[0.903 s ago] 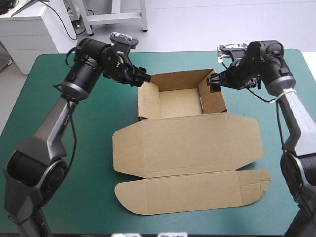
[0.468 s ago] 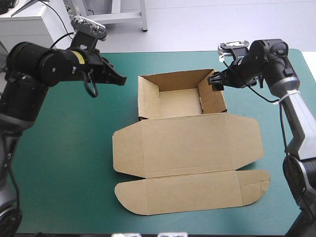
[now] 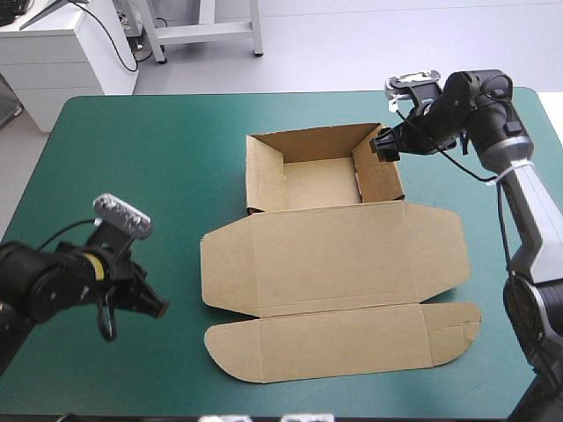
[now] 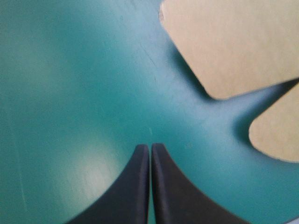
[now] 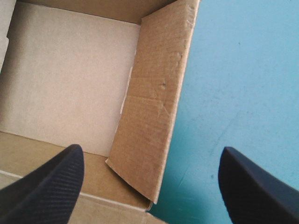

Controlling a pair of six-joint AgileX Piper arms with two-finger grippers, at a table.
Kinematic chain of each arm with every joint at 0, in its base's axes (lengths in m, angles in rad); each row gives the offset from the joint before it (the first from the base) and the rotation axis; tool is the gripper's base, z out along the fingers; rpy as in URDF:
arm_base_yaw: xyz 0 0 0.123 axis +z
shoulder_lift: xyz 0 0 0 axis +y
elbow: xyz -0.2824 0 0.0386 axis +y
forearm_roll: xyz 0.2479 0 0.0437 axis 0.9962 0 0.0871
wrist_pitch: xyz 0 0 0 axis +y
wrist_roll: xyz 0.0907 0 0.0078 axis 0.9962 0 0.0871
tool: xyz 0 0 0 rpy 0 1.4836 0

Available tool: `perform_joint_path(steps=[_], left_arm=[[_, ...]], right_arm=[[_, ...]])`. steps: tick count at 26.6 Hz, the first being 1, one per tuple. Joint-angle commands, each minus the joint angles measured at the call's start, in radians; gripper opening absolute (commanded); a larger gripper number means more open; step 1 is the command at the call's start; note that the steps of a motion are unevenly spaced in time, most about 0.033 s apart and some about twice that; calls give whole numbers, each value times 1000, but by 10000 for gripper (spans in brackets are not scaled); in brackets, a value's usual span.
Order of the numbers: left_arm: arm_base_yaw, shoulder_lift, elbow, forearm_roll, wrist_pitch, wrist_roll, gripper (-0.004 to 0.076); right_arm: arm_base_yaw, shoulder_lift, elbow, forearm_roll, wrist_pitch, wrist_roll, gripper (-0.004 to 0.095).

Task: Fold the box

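- Box point(image 3: 334, 264): it is set at the middle of the cover point(image 3: 132, 176). It is held by neither gripper.
- Work done: at the box's 12 o'clock end four walls are raised, so that an open tray point(image 3: 318, 183) is formed. The walls are judged to be tucked, since they stand with no support.
- Work left: the lid point(image 3: 343, 259) is laid flat on the cover at 6 o'clock of the tray. Its side flaps are spread at 9 and 3 o'clock, and the front flap point(image 3: 343, 347) lies flat at 6 o'clock. The task is judged to be about half done, with the lid and its flaps not yet folded.
- Left gripper point(image 3: 158, 308): it is placed over bare cover at 8 o'clock of the box, apart from the board. Its fingers are pressed together to one point, with nothing between them. It is aimed toward 3 o'clock, at the notch between the left side flap point(image 4: 229, 42) and the rounded end of the front flap.
- Right gripper point(image 3: 380, 145): it is held at 1 o'clock of the box, at the far end of the right wall point(image 5: 154, 93). Its fingers are spread wide and the wall is seen ahead between them, one finger on the tray side and one on the cover side. No contact with the board is shown.
- Right arm: it is brought in from 3 o'clock and bent, with the wrist turned toward 9 o'clock.
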Motion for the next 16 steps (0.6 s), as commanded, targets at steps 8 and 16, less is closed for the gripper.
perform_joint_path(steps=[8,16], left_arm=[[-1,-295,344,13,-152,-127,-8],[-1,-374,440,29,-166,-139,-8]], right_arm=[[-4,80,-33,4,-112,-17,713],[-4,193,-33,6,-182,8,644]])
